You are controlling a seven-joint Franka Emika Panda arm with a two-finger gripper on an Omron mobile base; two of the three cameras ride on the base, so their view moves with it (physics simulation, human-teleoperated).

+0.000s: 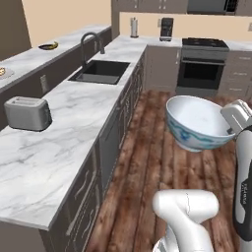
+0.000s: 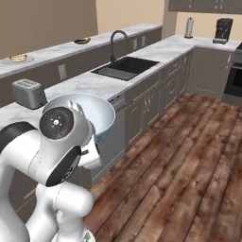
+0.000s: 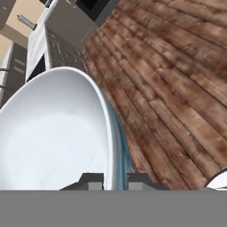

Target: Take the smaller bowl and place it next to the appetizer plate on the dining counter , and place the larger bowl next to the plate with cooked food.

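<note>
larger bowl [image 3: 53, 137] rim between jaws, one fingertip [image 3: 93, 181] inside | wooden floor [image 3: 177, 80] beyond | cabinet fronts [image 3: 66, 44] top left

My claw [image 3: 115, 181] pinches the rim of the larger bowl [image 1: 197, 123], one finger inside, one outside. It is white inside with a blue-green pattern outside, held in the air over the wood floor, tilted. The dining counter [image 1: 29, 56] runs toward ten o'clock; on it sit the dark appetizer plate [image 1: 48, 46] with yellow food and, nearer me, the pale plate with cooked food [image 2: 18, 58].
</note>
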